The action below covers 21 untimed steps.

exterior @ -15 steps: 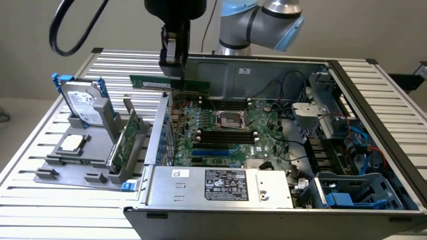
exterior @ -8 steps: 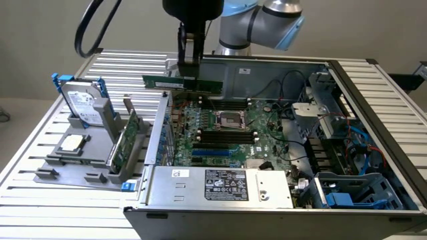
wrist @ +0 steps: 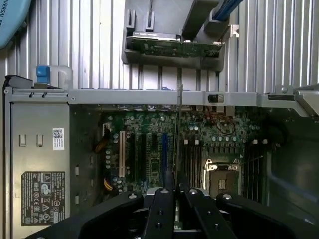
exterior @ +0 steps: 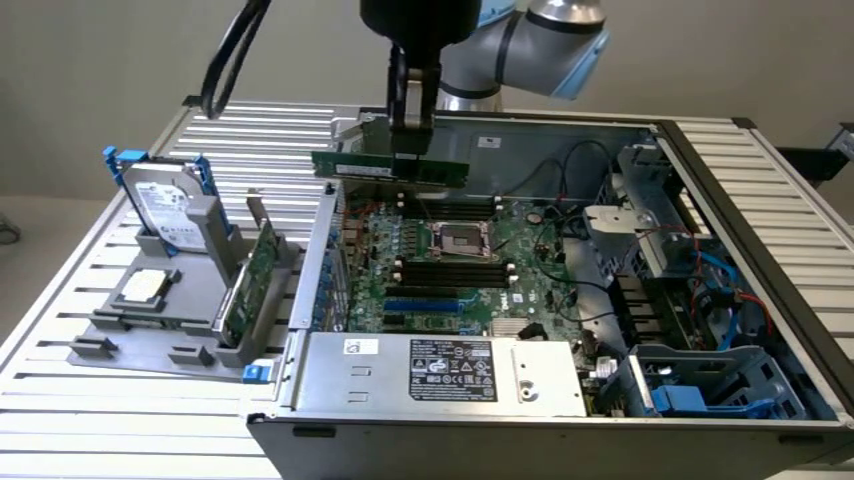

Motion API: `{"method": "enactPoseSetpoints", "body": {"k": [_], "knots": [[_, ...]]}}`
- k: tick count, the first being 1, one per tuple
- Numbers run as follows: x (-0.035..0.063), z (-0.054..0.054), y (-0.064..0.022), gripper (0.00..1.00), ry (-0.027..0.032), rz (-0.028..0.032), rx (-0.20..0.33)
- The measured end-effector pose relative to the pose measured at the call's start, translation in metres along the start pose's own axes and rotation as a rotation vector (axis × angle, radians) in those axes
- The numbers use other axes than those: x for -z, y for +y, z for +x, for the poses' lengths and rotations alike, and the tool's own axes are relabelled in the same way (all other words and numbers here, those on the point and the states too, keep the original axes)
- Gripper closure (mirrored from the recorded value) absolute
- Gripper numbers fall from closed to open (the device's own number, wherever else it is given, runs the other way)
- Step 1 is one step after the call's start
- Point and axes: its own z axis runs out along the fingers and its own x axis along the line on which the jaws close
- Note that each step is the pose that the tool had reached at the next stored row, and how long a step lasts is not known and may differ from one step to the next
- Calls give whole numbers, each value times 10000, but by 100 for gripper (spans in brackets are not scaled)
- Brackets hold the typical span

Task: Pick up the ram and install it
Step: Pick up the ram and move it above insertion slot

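The ram (exterior: 390, 167), a long thin dark-green stick, hangs level in the air above the back of the open computer case (exterior: 561, 300). My gripper (exterior: 412, 135) comes down from above and is shut on the stick's top edge. In the wrist view the ram (wrist: 178, 129) appears edge-on as a thin line running out from my gripper (wrist: 174, 193), over the green motherboard (wrist: 149, 149). Black memory slots (exterior: 454, 272) lie on the motherboard (exterior: 534, 290) below the stick, beside the processor socket (exterior: 461, 238).
A grey holder (exterior: 147, 345) at the exterior view's left carries a hard drive (exterior: 167, 200), a silver processor chip (exterior: 144, 287) and an upright green expansion card (exterior: 254, 275). The power supply (exterior: 441, 368) fills the case's near side; drive cages and cables (exterior: 694, 290) crowd its right.
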Motion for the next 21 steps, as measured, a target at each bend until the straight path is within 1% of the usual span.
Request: {"method": "enactPoseSetpoints", "body": {"k": [5, 11, 16, 21], "knots": [[-29, -64, -177, 86, 0, 4, 2], [-96, -182, -349, 86, -1, 34, 3], [-164, -306, -445, 86, 1, 55, 5], [-246, -431, -517, 86, 14, 63, 18]]}}
